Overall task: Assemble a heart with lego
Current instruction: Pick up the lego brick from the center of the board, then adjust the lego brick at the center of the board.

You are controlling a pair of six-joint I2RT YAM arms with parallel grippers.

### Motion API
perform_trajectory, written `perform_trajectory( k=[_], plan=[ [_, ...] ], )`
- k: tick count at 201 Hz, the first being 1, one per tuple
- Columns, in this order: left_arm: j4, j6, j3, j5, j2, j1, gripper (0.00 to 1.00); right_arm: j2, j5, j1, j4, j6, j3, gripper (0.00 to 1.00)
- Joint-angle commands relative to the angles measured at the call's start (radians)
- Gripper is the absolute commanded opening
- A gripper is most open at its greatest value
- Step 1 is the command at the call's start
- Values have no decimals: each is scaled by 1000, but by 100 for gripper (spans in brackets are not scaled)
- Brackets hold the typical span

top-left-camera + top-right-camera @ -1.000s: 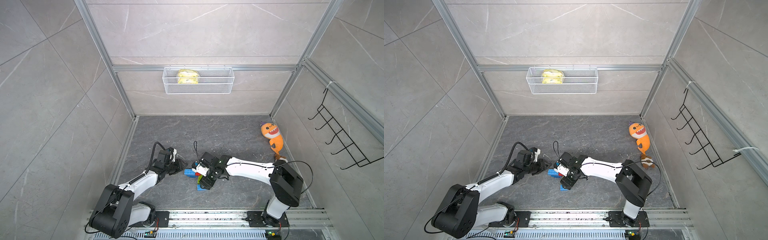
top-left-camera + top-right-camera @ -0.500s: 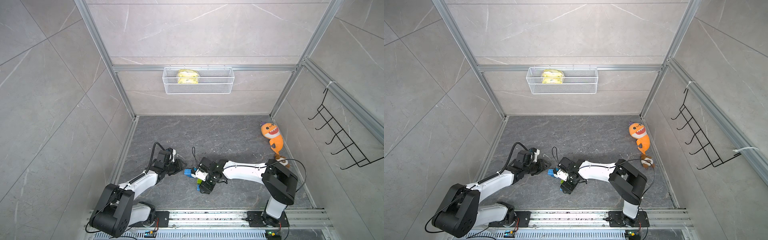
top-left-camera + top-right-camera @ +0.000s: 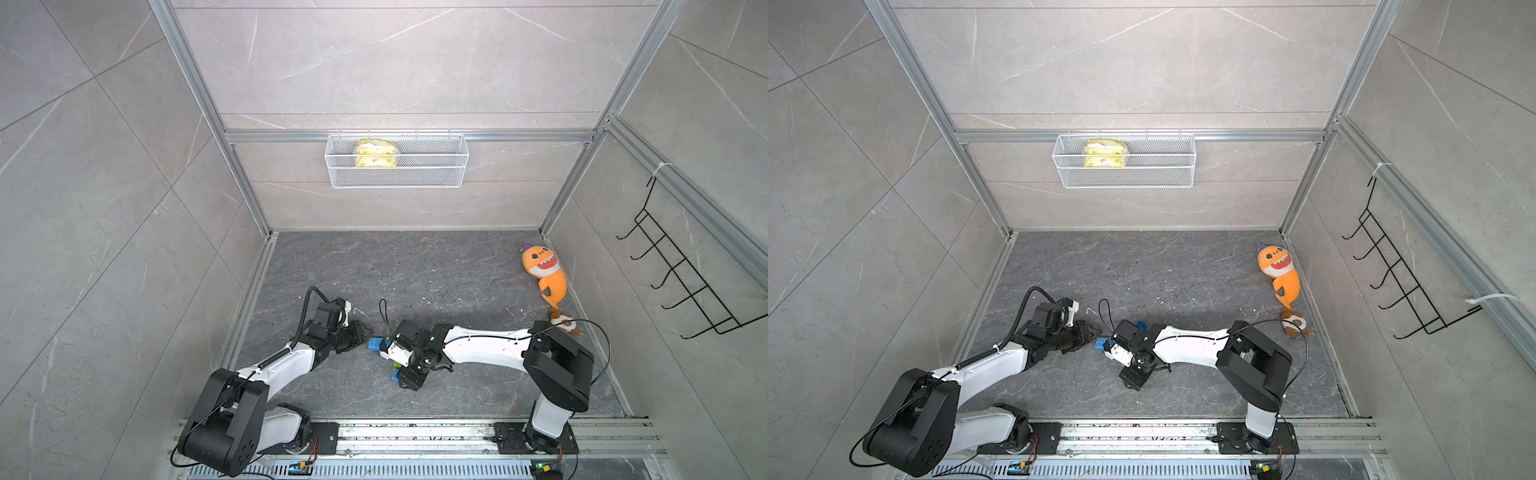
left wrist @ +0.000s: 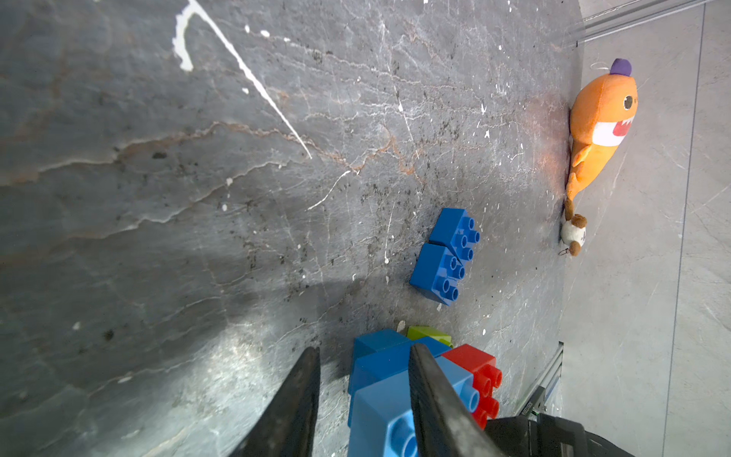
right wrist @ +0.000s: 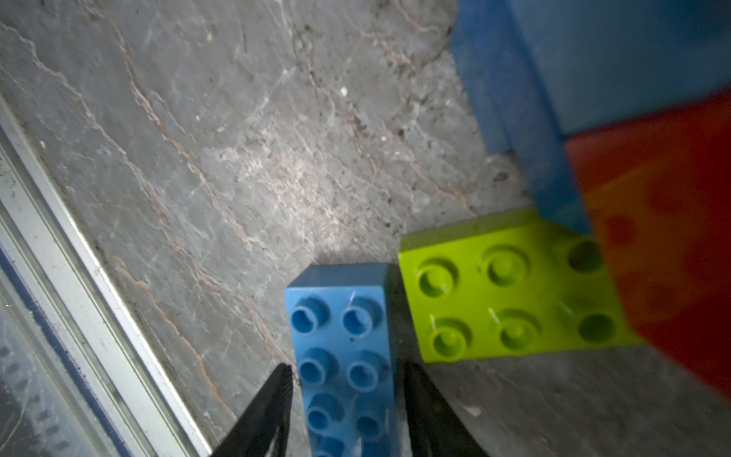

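Note:
The heart (image 4: pixel 379 368) is a clump of blue bricks with a red block (image 4: pixel 474 364) and a lime green brick (image 4: pixel 429 334), lying on the floor between my arms. My left gripper (image 4: pixel 364 348) is open at its near side; one finger (image 4: pixel 431 395) overlaps the blue part and the other is clear of it. A long blue lego brick (image 5: pixel 344 356) lies beside the green brick (image 5: pixel 502 300). My right gripper (image 5: pixel 347 367) straddles it, open, with thin gaps either side. In both top views the right wrist (image 3: pixel 409 365) (image 3: pixel 1138 365) covers most of the bricks.
Two loose blue bricks (image 4: pixel 447 257) lie just beyond the clump. An orange plush shark (image 3: pixel 542 270) and a small brown toy (image 3: pixel 563 322) rest by the right wall. A wire basket (image 3: pixel 397 162) hangs on the back wall. The metal rail (image 5: pixel 79 316) runs close to the right gripper.
My right arm has shifted down and toward the front rail, and its jaws have narrowed around the long blue brick. The left arm has barely moved.

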Motion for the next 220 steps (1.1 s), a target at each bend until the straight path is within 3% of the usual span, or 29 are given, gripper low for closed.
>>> perform_trajectory(
  k=[1, 21, 40, 88, 126, 172, 220],
  plan=[
    [17, 0, -7, -5, -26, 6, 41, 11, 35, 8, 19, 31, 17, 47],
    [12, 1, -10, -5, -30, 7, 41, 9, 44, 9, 15, 34, 18, 37],
    [3, 2, -11, -10, -40, 9, 41, -7, 49, 9, 12, 30, 5, 33],
    [-7, -2, -30, -15, -57, 12, 41, -128, -26, 8, -46, -33, -8, 31],
    [-5, 0, -46, -16, -67, 14, 42, -208, -44, -5, -169, -123, 102, 31],
    [-1, -14, -65, -7, -94, 15, 41, -87, 38, -42, -383, -304, 365, 33],
    [-36, -21, -56, -11, -148, 26, 44, 17, 96, -128, -416, -368, 508, 33]
  ],
)
